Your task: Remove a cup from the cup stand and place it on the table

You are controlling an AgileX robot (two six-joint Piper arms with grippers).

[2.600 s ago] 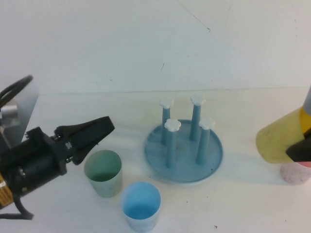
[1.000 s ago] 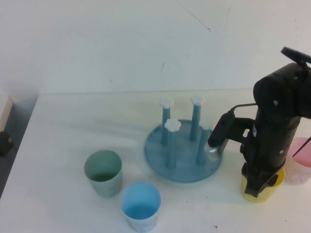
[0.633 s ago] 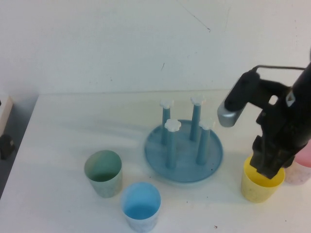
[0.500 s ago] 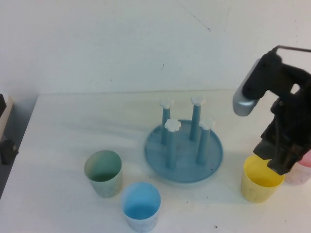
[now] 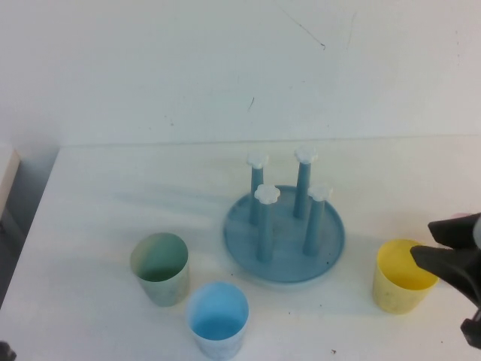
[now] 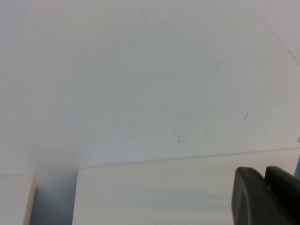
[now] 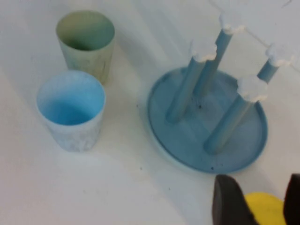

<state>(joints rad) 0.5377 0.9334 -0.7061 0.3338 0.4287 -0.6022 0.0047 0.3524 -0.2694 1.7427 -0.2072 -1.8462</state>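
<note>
Yellow tapered plastic cup (image 5: 403, 285) stands on white table (image 5: 113, 210); open right gripper (image 5: 445, 250) is well above it. Left gripper (image 6: 265, 197) moving, shut on nothing.

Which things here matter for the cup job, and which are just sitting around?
Job:
- yellow cup, upright on the table
- cup stand, pegs bare
- right gripper, jaws open well above the cup

Lying about:
- green cup
- blue cup
- left gripper, shut on nothing

My right gripper (image 5: 443, 244) sits at the right edge of the high view, fingers (image 7: 227, 201) spread, nothing between them. My left gripper (image 6: 265, 197) points at the wall, its two fingers pressed together.
</note>
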